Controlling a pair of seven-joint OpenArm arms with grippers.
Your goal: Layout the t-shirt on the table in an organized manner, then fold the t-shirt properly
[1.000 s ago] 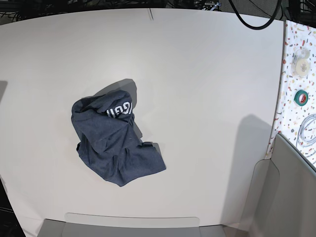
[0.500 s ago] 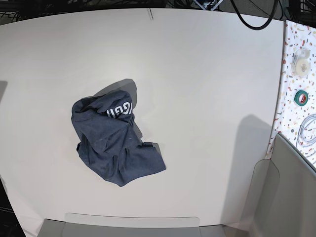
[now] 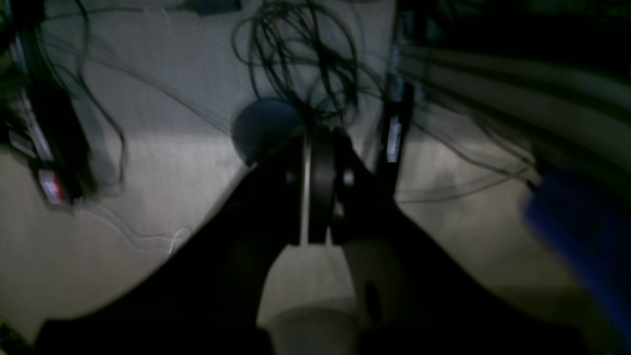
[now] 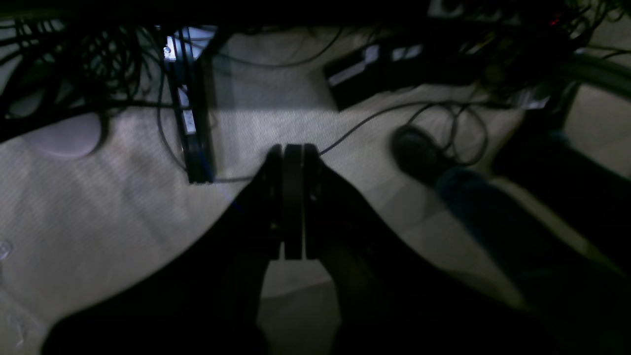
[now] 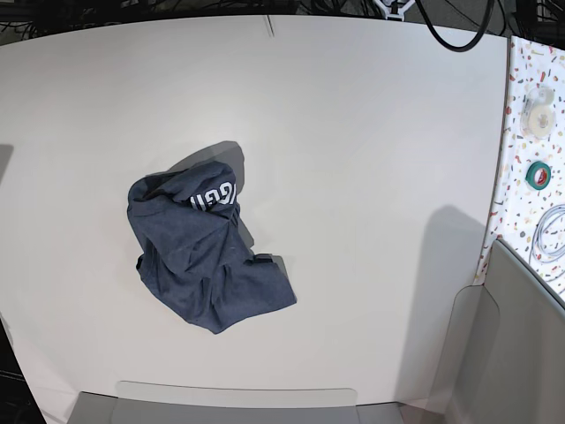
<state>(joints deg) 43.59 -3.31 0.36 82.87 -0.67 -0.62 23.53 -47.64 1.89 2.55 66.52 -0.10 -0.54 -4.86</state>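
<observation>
The t-shirt (image 5: 205, 254) lies crumpled in a heap left of the middle of the white table (image 5: 371, 159). It is dark navy, with part of its white lettering showing near its top. Only a small part of one arm shows at the back edge of the base view. The left gripper (image 3: 310, 148) is shut with nothing between its fingers, and its wrist view looks down on a carpeted floor strewn with cables. The right gripper (image 4: 293, 154) is also shut and empty, likewise over floor and cables. The t-shirt and the table are out of both wrist views.
A speckled strip (image 5: 521, 177) along the table's right edge carries a clear tape roll (image 5: 538, 110), a green roll (image 5: 538, 174) and a coiled cable (image 5: 552, 231). Grey panels stand at the front (image 5: 229, 402) and right (image 5: 521, 344). A black cable (image 5: 459, 35) hangs at the back.
The t-shirt has not moved. At the table's back edge a small white piece has come into view, shifting to the right.
</observation>
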